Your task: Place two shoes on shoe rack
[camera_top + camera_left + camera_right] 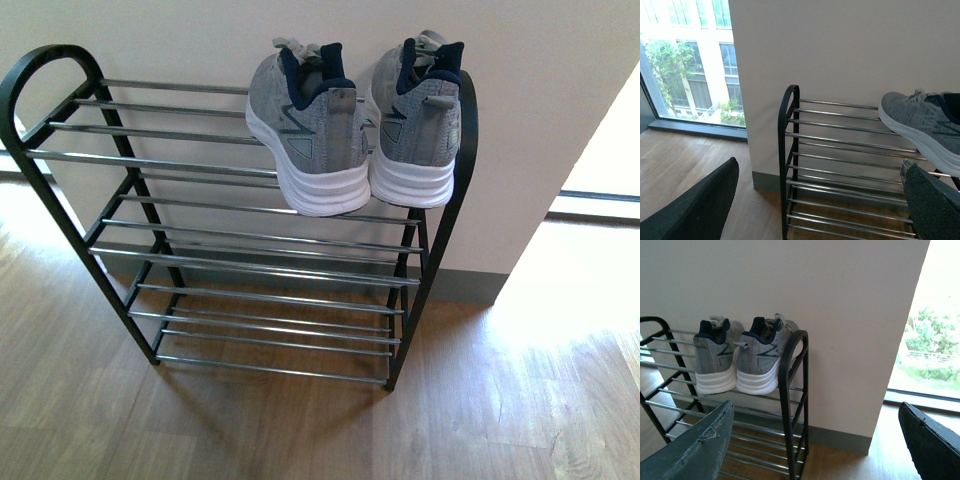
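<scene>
Nearest, the left gripper (819, 172) and right gripper (816, 410) hang with dark, rough-padded fingers (935, 205) spread wide, gripping nothing. Beyond, on a wood-plank floor (200, 430), stands the shoe rack (417, 290) — black rounded frame, thin chrome bars — against a plain pale wall (200, 40). The two grey knit shoes, one (305, 135) beside the other (420, 125), sit at the right end of its top tier, thick white heels overhanging the front bar, dark zigzag marks showing.

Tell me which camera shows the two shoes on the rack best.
Front view: both shoes sit whole and close, heels toward the camera, on the shoe rack's top tier. The right wrist view shows both too, but smaller. The left wrist view catches only one shoe, cut off at the picture edge.
</scene>
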`<control>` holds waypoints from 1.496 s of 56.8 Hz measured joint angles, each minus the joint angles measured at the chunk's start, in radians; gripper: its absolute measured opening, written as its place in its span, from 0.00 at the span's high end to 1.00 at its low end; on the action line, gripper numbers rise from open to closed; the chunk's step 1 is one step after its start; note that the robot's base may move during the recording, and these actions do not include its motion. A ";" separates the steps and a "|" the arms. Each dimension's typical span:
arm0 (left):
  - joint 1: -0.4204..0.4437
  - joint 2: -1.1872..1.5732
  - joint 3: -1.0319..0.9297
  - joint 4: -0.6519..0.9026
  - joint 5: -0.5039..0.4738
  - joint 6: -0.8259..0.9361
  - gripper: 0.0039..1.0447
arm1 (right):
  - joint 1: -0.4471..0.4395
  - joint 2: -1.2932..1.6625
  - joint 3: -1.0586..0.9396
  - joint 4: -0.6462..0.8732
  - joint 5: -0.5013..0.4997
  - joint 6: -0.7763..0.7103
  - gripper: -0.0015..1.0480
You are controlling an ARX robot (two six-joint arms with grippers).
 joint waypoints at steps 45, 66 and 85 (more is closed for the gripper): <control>0.000 0.000 0.000 0.000 0.000 0.000 0.09 | 0.000 0.000 0.000 0.000 0.000 0.000 0.09; 0.000 0.000 0.000 0.000 0.000 0.000 0.09 | 0.000 -0.001 0.000 0.000 0.000 0.000 0.09; 0.000 0.000 0.000 0.000 0.000 0.000 0.09 | 0.000 -0.002 0.000 0.000 0.000 0.000 0.09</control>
